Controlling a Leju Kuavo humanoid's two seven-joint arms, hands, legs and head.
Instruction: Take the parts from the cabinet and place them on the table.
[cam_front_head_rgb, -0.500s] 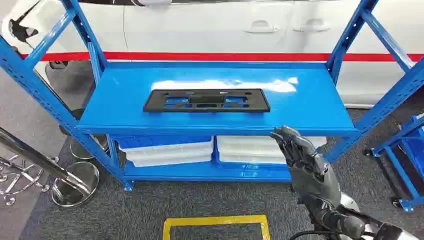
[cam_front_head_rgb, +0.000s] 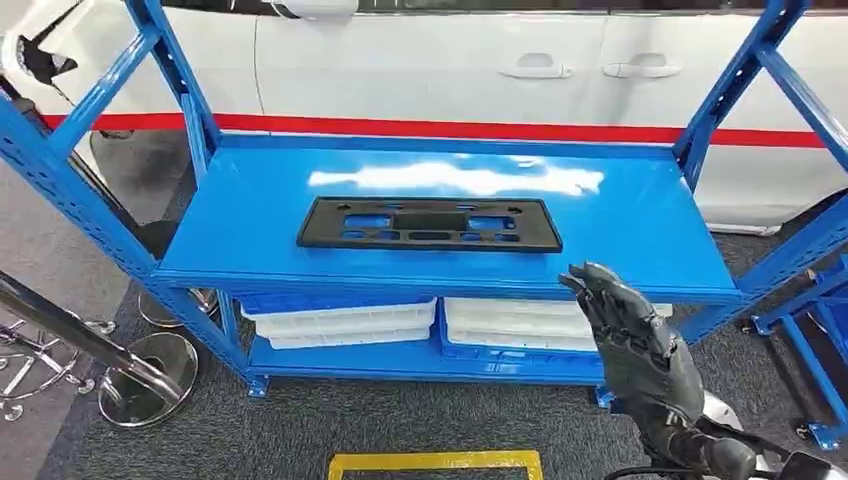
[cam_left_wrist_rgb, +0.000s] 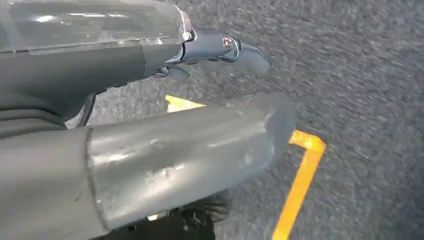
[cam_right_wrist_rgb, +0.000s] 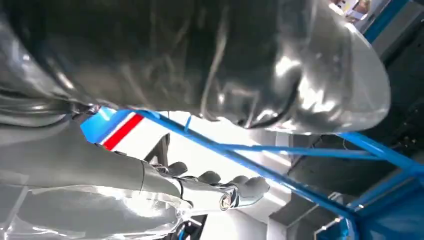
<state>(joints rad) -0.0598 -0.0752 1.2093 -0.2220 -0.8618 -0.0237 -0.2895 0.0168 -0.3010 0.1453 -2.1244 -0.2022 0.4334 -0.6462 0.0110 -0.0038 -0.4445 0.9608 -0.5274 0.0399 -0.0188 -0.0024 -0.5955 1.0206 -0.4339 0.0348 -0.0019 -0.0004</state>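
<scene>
A flat black plastic part with rectangular cut-outs lies across the middle of the blue cabinet's upper shelf. My right hand is raised in front of the shelf's front edge, to the right of the part and not touching it, fingers extended and apart with nothing in them. The right wrist view shows those fingers stretched out under the blue frame. In the left wrist view my left hand hangs over grey carpet, fingers straight and holding nothing.
The cabinet's blue uprights stand at both sides. White and blue trays fill the lower shelf. A white car with a red stripe is behind. Chrome stand bases are at left, a blue cart at right, yellow floor tape below.
The whole picture has shifted, so the camera has moved; the cabinet now looks slightly lower and closer. My right hand stays raised in front of the shelf edge, still holding nothing.
</scene>
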